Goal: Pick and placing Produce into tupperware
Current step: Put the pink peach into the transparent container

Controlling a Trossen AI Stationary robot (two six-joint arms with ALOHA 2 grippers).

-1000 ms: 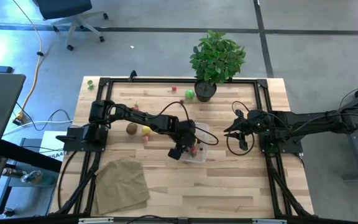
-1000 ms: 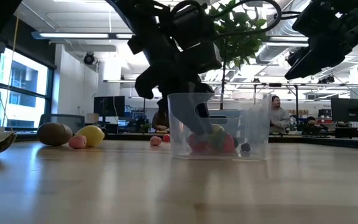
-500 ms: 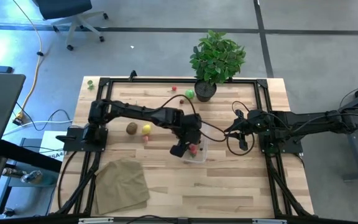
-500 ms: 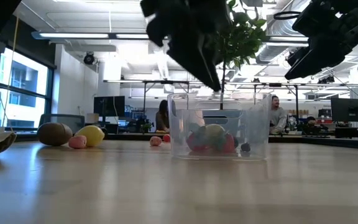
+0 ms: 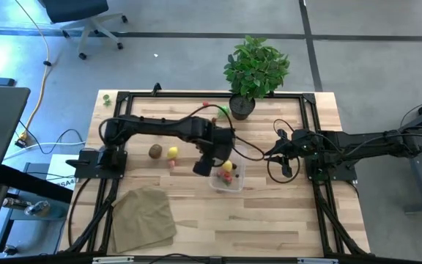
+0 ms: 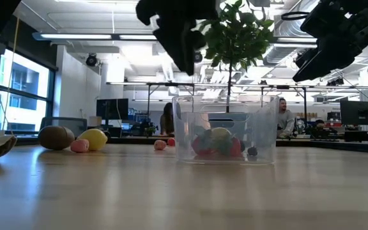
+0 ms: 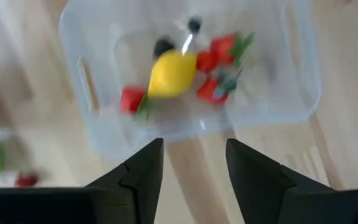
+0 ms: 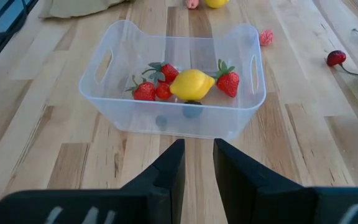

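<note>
Pale butcher-block tabletop (image 5: 269, 220) fills the middle of the high view, with grey floor around it. At lower left lies a tan cloth (image 5: 143, 217). Left of centre sit a brown kiwi (image 5: 154, 152), a yellow lemon (image 5: 172, 152) and a small pink fruit (image 5: 172, 165), all well outside the container. The left gripper (image 5: 203, 167) hangs at centre frame, just beside the left edge of the clear tupperware (image 5: 239, 181); its jaws stand apart with bare wood between them, holding nothing. Inside the tupperware lie a second lemon (image 8: 191, 83), 3 strawberries (image 8: 227, 83) and a small dark berry (image 8: 192, 111). Toward the top centre are a red cherry (image 5: 205, 105), a green fruit (image 5: 223, 111) and a potted plant (image 5: 255, 70). The right gripper (image 5: 272, 156) waits right of the tupperware, fingers slightly parted and empty. Beyond the table in the low view, a person (image 6: 285, 117) sits in the office.
</note>
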